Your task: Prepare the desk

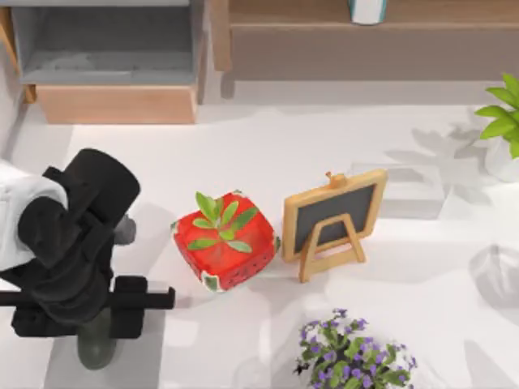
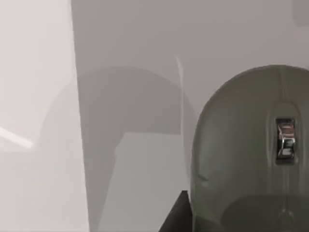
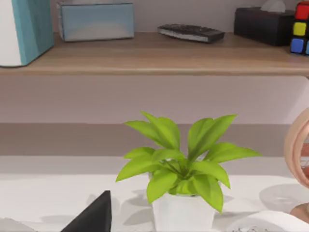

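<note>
Item: counter (image 1: 268, 138), white, plain, running under everything in the top view.

Landmark: red strawberry-patterned pot (image 1: 225, 241), near the middle of the counter.

Left of the pot: our left arm, its claw (image 1: 97, 324) low over a grey-green computer mouse (image 1: 97, 347) that lies on a grey mat (image 1: 61, 361). The left wrist view has the mouse (image 2: 251, 154) right up close; we cannot tell whether the claw is apart or together.

Just right of the pot: small easel chalkboard (image 1: 332, 219). Beyond it, a grey box (image 1: 409, 190). Below-right of the pot: purple flowers (image 1: 353, 356). Far right of it: leafy plant (image 1: 503, 121) in a white pot. Our right claw (image 3: 94, 217) faces that plant (image 3: 178, 164).

Step judged in hand: taking up the mouse. The next move calls for a centred grip.

Room: open counter between pot and shelf unit (image 1: 113, 65); little room at the counter's left edge.
</note>
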Controlling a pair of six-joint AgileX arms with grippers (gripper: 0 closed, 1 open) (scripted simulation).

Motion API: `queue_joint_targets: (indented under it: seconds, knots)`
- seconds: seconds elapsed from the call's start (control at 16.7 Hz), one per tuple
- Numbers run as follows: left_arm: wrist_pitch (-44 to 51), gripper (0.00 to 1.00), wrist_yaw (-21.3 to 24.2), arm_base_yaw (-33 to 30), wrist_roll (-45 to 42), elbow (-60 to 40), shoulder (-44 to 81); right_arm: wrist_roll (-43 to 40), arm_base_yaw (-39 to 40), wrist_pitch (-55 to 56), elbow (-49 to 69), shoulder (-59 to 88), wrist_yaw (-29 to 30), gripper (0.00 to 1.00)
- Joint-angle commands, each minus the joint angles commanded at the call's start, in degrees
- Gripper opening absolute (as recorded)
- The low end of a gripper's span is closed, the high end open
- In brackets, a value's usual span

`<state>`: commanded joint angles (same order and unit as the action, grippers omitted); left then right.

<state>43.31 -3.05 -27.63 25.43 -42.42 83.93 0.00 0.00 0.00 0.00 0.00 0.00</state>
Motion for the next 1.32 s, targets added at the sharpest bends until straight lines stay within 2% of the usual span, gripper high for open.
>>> queue_joint_targets:
  seconds: [1.32]
  knots:
    - [-2.93,0.00,-0.66,0.22,-0.48,-3.53,-3.03,0.00,0.00,0.00,0.00,0.00,0.00,1.00]
